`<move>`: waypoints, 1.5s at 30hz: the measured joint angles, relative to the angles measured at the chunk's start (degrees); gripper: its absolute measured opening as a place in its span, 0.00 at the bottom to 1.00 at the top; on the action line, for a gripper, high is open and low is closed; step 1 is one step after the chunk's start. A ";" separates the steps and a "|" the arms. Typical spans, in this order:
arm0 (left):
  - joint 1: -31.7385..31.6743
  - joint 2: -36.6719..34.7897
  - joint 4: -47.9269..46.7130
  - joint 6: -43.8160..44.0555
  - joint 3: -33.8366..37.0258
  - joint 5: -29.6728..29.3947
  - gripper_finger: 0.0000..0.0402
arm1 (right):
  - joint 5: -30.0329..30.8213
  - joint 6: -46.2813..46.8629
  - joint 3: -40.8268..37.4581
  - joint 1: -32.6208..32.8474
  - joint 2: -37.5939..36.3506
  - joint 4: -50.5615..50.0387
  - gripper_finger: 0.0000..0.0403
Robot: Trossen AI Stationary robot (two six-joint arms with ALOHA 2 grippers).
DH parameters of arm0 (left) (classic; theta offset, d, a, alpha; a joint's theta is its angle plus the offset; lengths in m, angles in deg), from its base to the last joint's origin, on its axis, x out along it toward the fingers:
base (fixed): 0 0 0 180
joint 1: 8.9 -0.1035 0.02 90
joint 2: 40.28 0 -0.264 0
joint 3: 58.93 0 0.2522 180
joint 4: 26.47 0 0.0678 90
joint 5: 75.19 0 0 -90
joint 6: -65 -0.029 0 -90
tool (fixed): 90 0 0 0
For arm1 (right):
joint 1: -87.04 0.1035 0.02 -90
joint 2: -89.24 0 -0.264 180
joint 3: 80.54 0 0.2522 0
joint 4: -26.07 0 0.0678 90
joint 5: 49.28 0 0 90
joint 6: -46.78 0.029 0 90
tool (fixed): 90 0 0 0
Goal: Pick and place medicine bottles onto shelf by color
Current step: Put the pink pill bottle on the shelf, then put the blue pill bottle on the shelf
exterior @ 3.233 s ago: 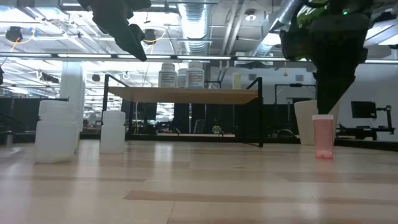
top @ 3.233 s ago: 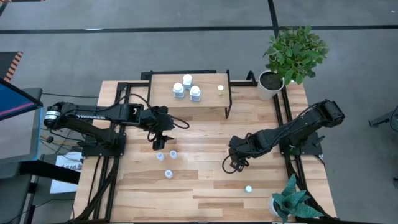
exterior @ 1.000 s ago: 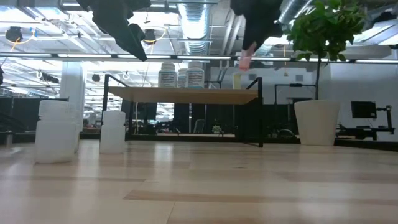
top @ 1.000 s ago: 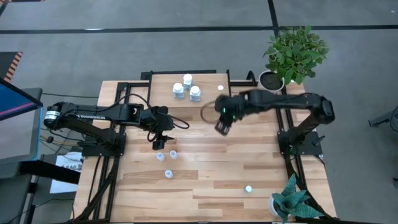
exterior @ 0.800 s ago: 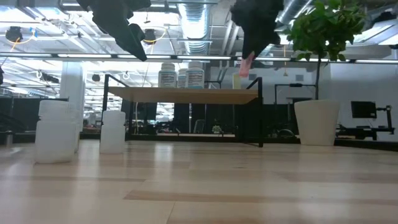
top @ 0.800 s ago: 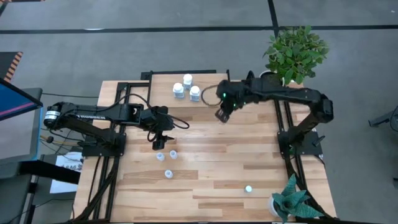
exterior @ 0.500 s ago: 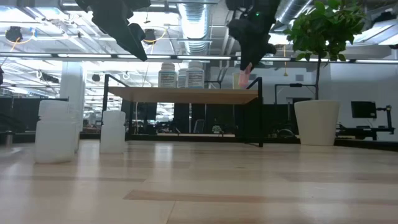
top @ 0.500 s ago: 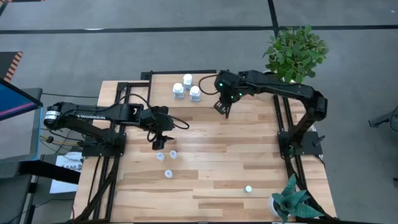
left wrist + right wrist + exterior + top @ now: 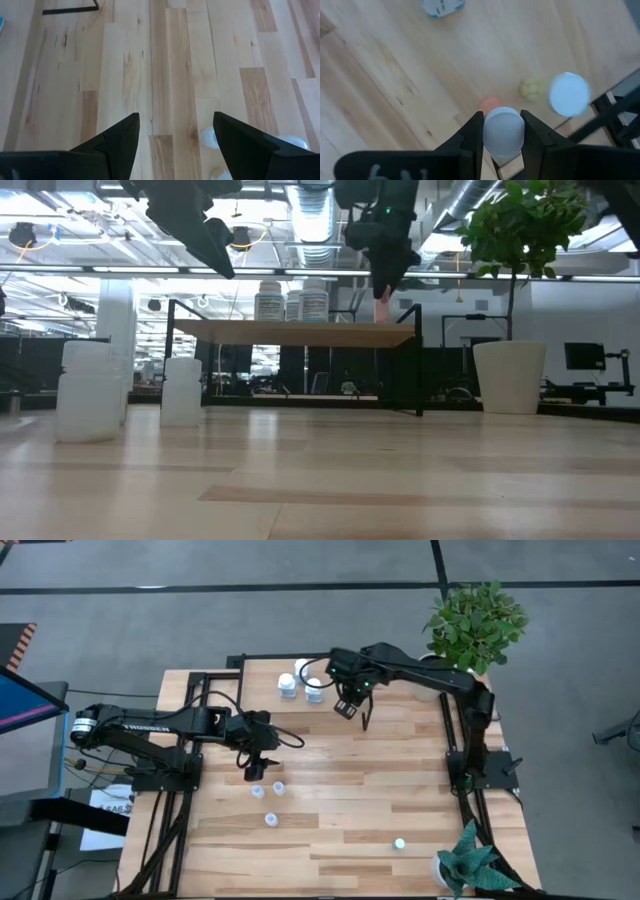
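Observation:
My right gripper [image 9: 347,708] hangs over the right end of the shelf [image 9: 270,700], shut on a small orange-pink medicine bottle [image 9: 383,306] with a white cap. Three larger white bottles [image 9: 301,680] stand on the shelf's top, and a small greenish-yellow one [image 9: 534,89] stands beside the held bottle. My left gripper [image 9: 256,772] waits open above the table's left half. Three small pale-blue bottles [image 9: 268,798] stand on the table below it. Another small bottle [image 9: 399,843] stands near the front right. My right gripper pinches the orange-pink bottle between its two fingers at the white cap [image 9: 503,131]. The fingers come steeply from above, pointing down. The bottle's tinted body [image 9: 383,308] hangs roughly upright below the fingertips, close above the shelf's top; whether it touches the top I cannot tell.
The shelf's black frame [image 9: 607,105] runs close to the held bottle. A leafy plant in a white pot [image 9: 470,630] stands at the far right corner and another plant [image 9: 465,865] at the near right corner. Bare planks [image 9: 350,790] lie between the arms.
My right gripper has swung from in front of the shelf toward the table's far edge and a little left, carrying the orange-pink bottle over the shelf's right end. It has tipped to point more steeply down. The bottle stays lifted in the shut fingers.

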 joint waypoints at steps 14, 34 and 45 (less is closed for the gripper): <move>0.01 0.00 -1.22 0.00 0.00 0.00 0.60 | -0.04 -0.85 -0.11 -1.11 0.33 1.26 0.47; 0.01 0.00 -1.47 0.07 0.00 0.00 0.60 | -0.01 4.23 15.27 -0.10 -1.32 -13.00 0.51; 0.01 0.00 -1.66 0.11 0.00 0.02 0.60 | -1.28 9.06 11.08 15.07 -13.60 -13.69 0.47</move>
